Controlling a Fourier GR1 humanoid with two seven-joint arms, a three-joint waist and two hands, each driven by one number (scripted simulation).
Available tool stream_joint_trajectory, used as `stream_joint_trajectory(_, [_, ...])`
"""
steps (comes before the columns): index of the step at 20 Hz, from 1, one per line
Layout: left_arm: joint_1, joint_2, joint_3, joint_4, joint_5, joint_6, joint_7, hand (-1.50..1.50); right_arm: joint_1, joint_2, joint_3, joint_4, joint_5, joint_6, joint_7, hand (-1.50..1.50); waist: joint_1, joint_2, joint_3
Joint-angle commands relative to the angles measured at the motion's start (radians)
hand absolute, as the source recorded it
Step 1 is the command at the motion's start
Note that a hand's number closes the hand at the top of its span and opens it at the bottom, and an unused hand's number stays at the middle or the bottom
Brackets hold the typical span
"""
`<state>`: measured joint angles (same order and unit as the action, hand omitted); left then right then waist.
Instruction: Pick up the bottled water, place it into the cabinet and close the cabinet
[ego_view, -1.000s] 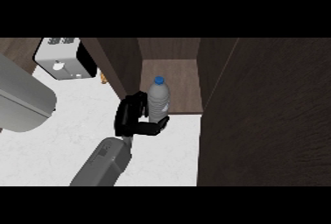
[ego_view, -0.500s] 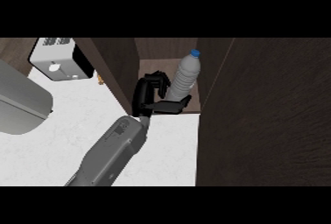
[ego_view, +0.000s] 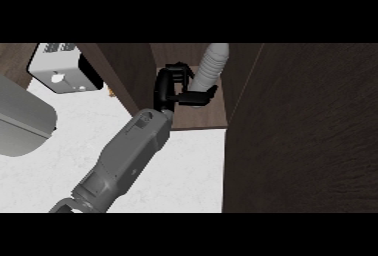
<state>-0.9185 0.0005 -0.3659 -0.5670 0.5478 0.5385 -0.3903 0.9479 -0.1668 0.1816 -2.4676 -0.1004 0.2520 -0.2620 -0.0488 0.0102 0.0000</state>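
Note:
The bottled water (ego_view: 211, 62) is a pale clear bottle, leaning slightly, inside the open dark-wood cabinet (ego_view: 193, 119). Its top runs to the upper edge of the view, so the cap does not show. My left hand (ego_view: 171, 89) is shut on it from the bottle's left: fingers curl round the far side and the thumb (ego_view: 201, 97) crosses the near side. The hand hides the bottle's lower part, so I cannot tell whether it rests on the shelf. The grey forearm (ego_view: 124, 155) stretches in from the lower left. My right hand does not show.
The cabinet's open door (ego_view: 303, 130) fills the right side as a broad dark panel close to me. A white toaster (ego_view: 63, 72) stands on the pale counter (ego_view: 184, 170) at the upper left. A large grey rounded shape (ego_view: 22, 122) sits at the left edge.
My left arm has stretched forward and carried the bottle from the cabinet's front edge deeper into the opening. The bottle now sits higher in view and leans a little.

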Motion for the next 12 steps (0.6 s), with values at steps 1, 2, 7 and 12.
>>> stream_joint_trajectory(1, [-0.087,0.019,-0.013,0.155,-0.071,0.034,-0.020,1.50,0.023,0.017,0.028,-0.090,-0.070,-0.005,0.041,-1.50,-0.018,0.008,0.000])
stream_joint_trajectory(2, [-0.104,0.012,-0.017,0.189,-0.081,0.041,-0.007,1.50,-0.005,0.011,0.018,-0.045,-0.077,0.007,0.031,-1.50,-0.009,0.006,0.000])
stream_joint_trajectory(7, [-0.150,0.018,0.059,0.324,-0.053,0.089,-0.012,1.50,0.013,0.003,-0.011,-0.005,-0.088,0.050,-0.022,-1.50,-0.032,0.011,0.000])
stream_joint_trajectory(12, [-0.154,0.046,0.139,0.360,-0.007,0.067,-0.101,1.50,0.017,0.004,-0.022,-0.046,-0.092,0.054,-0.008,-1.50,-0.042,0.020,-0.002])
